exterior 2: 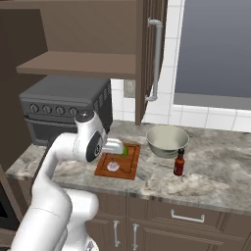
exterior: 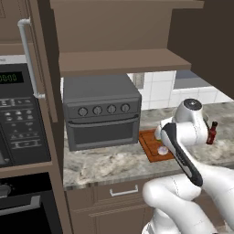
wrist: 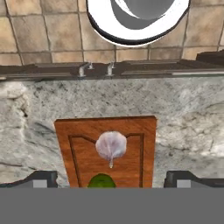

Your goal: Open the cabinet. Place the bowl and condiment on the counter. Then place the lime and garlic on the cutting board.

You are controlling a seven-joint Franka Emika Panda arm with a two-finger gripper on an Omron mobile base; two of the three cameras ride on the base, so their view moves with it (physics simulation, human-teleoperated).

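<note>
- The cutting board (wrist: 107, 151) lies on the desk (exterior 2: 220, 166) and carries the garlic (wrist: 111, 146) near its middle and the lime (wrist: 101, 181) at the edge closest to the pincer; in the hand view the lime is cut off by the bottom of the picture
- The pincer (wrist: 111, 178) hangs over the board with its two dark tips spread wide, one on each side of the board, holding nothing; the lime sits between the tips, the garlic just beyond it
- In the left base view the arm hides much of the board and the lime is barely seen; the garlic shows as a pale spot beside the arm
- The bowl (exterior 2: 167, 140) stands on the desk to the right of the board, apart from it; nothing shows inside it
- The condiment (exterior 2: 179, 163) stands upright on the desk just in front of the bowl
- A dark toaster oven (exterior: 102, 112) sits on the desk to the left of the board, its door shut
- The cabinet (exterior 2: 78, 34) above stands open; its inner shelf (exterior: 121, 61) looks bare, and the upper part is cut off by the frame
</note>
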